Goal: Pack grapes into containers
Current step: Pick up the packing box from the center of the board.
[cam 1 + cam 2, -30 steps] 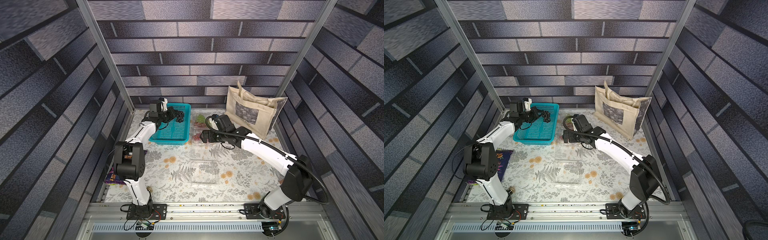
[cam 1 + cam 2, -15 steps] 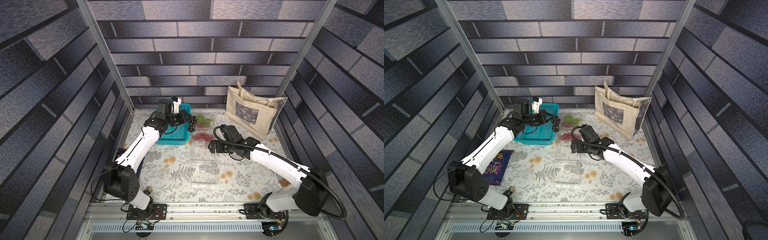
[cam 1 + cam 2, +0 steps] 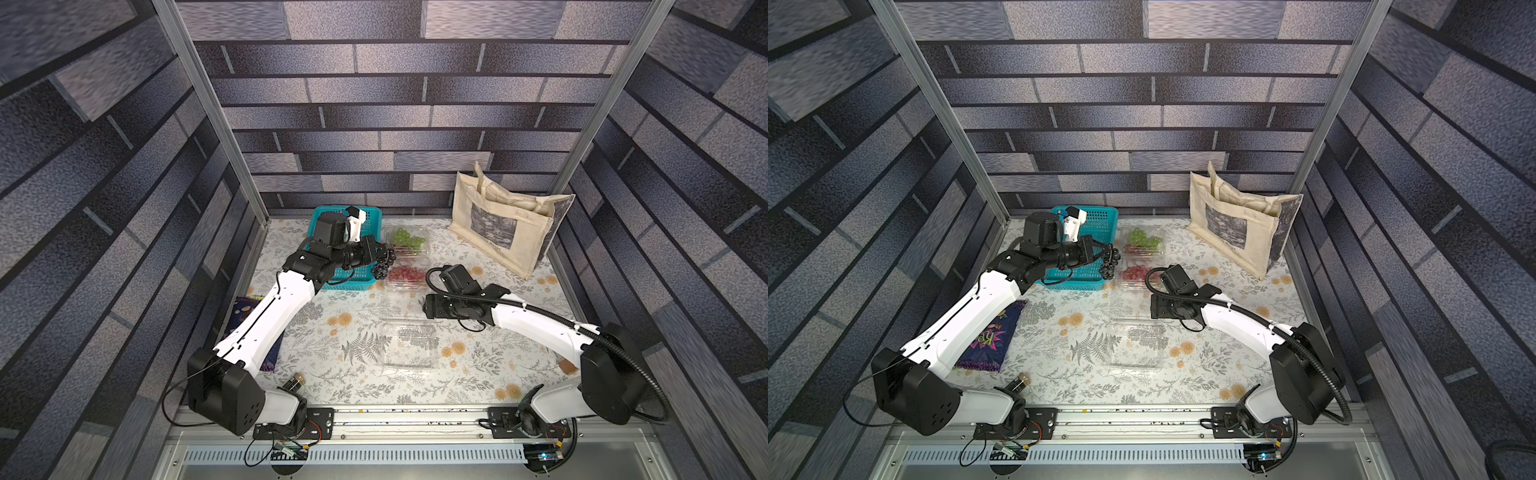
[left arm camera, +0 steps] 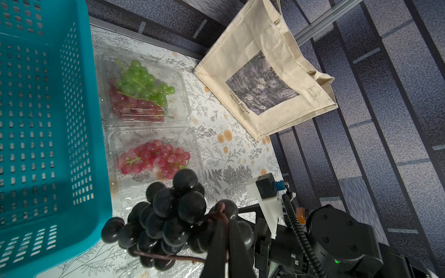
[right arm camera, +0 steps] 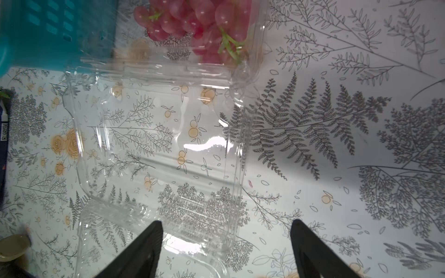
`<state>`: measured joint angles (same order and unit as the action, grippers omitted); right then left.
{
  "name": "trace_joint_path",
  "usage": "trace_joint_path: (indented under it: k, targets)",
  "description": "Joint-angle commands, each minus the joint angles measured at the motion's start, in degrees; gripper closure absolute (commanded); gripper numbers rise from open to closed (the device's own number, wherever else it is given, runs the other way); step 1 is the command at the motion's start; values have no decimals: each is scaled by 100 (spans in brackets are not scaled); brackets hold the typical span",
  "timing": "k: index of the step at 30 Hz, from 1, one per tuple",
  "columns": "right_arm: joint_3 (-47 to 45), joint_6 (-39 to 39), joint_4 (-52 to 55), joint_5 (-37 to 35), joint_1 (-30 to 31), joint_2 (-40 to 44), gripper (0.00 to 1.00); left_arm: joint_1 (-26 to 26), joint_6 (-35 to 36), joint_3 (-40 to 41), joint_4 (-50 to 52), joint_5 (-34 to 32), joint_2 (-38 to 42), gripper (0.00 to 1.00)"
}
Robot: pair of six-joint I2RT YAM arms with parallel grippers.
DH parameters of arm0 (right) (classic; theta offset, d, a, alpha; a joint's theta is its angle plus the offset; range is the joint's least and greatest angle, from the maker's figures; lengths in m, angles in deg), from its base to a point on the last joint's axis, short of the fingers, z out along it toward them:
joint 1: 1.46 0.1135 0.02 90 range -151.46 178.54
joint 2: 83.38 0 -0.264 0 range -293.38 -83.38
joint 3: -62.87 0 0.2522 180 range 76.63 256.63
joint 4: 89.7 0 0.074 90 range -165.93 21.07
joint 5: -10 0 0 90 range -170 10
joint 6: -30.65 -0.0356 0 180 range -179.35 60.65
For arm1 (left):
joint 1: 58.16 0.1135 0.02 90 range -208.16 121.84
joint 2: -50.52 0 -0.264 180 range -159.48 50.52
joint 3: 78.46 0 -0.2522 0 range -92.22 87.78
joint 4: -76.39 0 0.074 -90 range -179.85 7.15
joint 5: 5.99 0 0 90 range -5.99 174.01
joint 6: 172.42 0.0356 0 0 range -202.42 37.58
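My left gripper (image 4: 225, 216) is shut on the stem of the black-purple grapes (image 4: 168, 211). The bunch (image 3: 383, 264) hangs at the basket's right edge, beside the containers. The far container (image 3: 405, 241) holds green grapes (image 4: 142, 84) on top of red grapes (image 4: 137, 106). The middle container (image 3: 405, 276) holds red grapes (image 4: 154, 156), and its lid (image 5: 156, 144) lies open on the table. A third container (image 3: 409, 345) stands empty nearer the front. My right gripper (image 5: 226, 223) is open with nothing between its fingers, above the table between the open lid and the empty container (image 5: 144, 228).
The teal basket (image 3: 370, 216) stands at the back left, under my left arm. A beige tote bag (image 3: 503, 224) leans at the back right. A purple snack bag (image 3: 992, 340) lies by the left wall, and a small capped jar (image 3: 1019, 382) stands near the left arm's base.
My left arm swung right from over the basket, carrying the black grapes to the containers. My right arm came down and toward the front, and its jaws narrowed a little.
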<state>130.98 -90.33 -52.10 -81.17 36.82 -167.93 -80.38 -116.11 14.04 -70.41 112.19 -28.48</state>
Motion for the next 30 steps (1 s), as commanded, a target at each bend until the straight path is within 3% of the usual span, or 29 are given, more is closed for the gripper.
trace_joint_path:
  k: [1,9,15,30]
  targets:
    - [46,44,-304,125,-131,-297,21,-34,-115,78,47,-39,265,100]
    - [264,168,-589,259,-225,-689,36,-34,-197,-11,20,-7,236,100]
    - [407,191,-678,288,-240,-854,56,-46,-272,41,-24,37,245,100]
    - [821,227,-577,109,-266,-1120,84,-90,-392,149,58,34,455,100]
